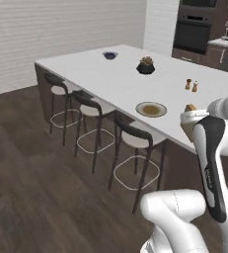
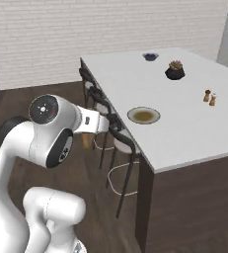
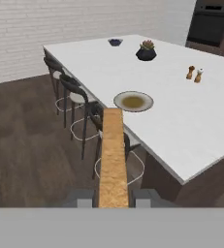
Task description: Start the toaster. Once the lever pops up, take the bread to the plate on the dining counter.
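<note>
My gripper (image 3: 113, 198) is shut on the bread (image 3: 113, 155), a thin golden-brown slice seen edge-on that rises between the two dark fingertips (image 3: 82, 198). It hangs in the air off the stool side of the dining counter (image 3: 181, 121). The plate (image 3: 133, 101), round with a brownish centre, lies near that edge, just beyond the slice's far end. From the base, the gripper (image 1: 192, 119) holds the bread (image 1: 189, 108) beside the plate (image 1: 151, 109). From the right, the hand (image 2: 93, 123) sits left of the counter (image 2: 184, 128) and plate (image 2: 143, 115). The toaster is out of view.
Three dark stools (image 1: 130, 141) line the counter's near side, below the hand. A potted plant (image 3: 146, 51), a small dark bowl (image 3: 115, 42) and a pair of shakers (image 3: 194, 74) stand farther along the top. A black wall oven (image 1: 193, 30) stands behind.
</note>
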Available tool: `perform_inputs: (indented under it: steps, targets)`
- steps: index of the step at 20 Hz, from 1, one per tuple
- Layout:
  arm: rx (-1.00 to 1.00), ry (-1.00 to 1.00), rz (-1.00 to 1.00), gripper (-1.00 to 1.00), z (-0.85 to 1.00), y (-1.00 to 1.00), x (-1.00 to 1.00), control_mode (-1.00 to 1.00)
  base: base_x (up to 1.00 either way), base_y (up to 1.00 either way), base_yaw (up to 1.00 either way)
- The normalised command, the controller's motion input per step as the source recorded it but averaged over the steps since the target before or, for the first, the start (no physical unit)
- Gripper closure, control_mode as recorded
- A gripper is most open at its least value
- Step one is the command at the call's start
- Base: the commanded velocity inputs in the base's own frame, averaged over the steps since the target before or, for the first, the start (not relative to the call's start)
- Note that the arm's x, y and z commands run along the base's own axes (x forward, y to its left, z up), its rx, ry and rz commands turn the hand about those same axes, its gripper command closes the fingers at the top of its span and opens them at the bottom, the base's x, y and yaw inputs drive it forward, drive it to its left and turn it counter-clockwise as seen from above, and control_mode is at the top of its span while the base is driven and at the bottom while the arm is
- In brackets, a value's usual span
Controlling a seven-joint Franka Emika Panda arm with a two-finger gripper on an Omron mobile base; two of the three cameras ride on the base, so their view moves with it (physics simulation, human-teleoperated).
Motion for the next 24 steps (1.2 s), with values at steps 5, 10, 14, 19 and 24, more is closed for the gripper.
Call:
perform_inputs:
  steps: [5, 10, 14, 19, 24]
  targets:
    - [0.0, 0.0, 0.0, 1.0, 0.0, 0.0, 0.0, 1.0, 0.92, 0.92, -0.64]
    - [0.0, 0.0, 0.0, 1.0, 0.0, 0.0, 0.0, 1.0, 0.56, 0.89, -0.68]
    - [0.0, 0.0, 0.0, 1.0, 0.0, 0.0, 0.0, 1.0, 0.49, 0.99, -0.58]
    - [0.0, 0.0, 0.0, 1.0, 0.0, 0.0, 0.0, 1.0, 0.23, 1.0, -0.38]
    - [0.0, 0.0, 0.0, 1.0, 0.0, 0.0, 0.0, 1.0, 0.56, 0.92, -0.37]
